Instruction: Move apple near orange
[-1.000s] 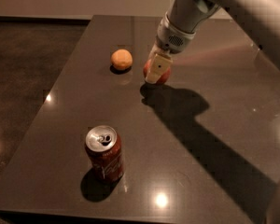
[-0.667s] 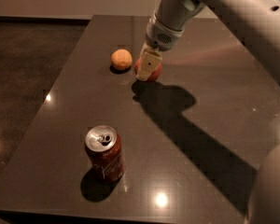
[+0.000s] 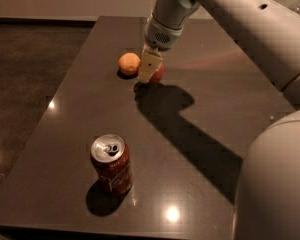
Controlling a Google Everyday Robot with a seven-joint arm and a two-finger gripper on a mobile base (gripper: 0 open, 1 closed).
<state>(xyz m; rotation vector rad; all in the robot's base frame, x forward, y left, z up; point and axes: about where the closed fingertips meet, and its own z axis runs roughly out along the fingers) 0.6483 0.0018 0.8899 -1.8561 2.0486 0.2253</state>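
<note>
We begin at the soda can point(image 3: 111, 164), upright at 7 o'clock from the fruit and well apart from it. The orange point(image 3: 129, 63) rests on the table point(image 3: 65, 114). Just beside it, at its 4 o'clock, the gripper point(image 3: 151, 77) clasps the apple point(image 3: 159, 73) low over the surface. We judge the carry nearly complete: next we need a gentle release that does not nudge the orange. The arm point(image 3: 230, 19) slopes in from 2 o'clock, with the wrist pointing down.

Dim; overhead glare spots on table point(image 3: 65, 149); claw point(image 3: 149, 77) gripping apple point(image 3: 158, 73) beside orange point(image 3: 129, 63) casts hard shadow.
</note>
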